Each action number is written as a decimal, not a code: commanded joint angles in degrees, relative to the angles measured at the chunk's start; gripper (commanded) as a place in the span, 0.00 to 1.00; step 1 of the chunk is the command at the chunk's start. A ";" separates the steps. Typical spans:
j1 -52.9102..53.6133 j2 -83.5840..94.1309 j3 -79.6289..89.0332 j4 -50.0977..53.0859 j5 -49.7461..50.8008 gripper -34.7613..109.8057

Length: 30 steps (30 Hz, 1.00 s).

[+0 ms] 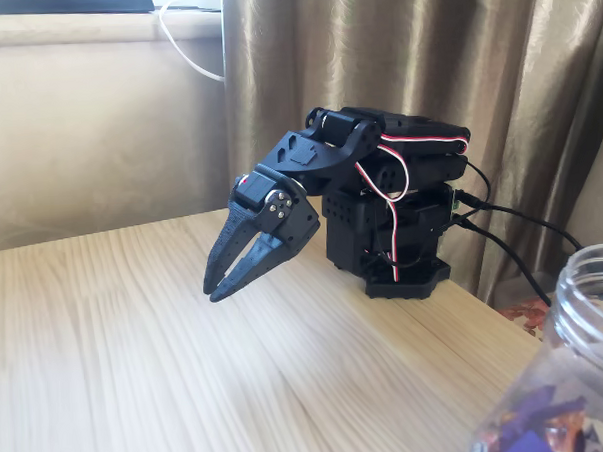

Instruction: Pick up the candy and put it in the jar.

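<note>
The black gripper (215, 287) hangs above the wooden table (138, 373), fingers almost together and holding nothing. The clear jar (577, 354) sits at the bottom right corner, well apart, with wrapped candy (535, 421) inside.

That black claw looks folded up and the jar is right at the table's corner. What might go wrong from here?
Two risks, as I judge them. The jar sits at the picture's lower right, far from the gripper, so the arm must reach a long way. The cables trailing behind the base could snag as it swings.
</note>
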 commanded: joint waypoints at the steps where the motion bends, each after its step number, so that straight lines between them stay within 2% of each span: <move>1: -0.26 1.49 3.60 1.05 -1.05 0.27; 30: -0.26 1.49 3.60 1.05 -1.05 0.27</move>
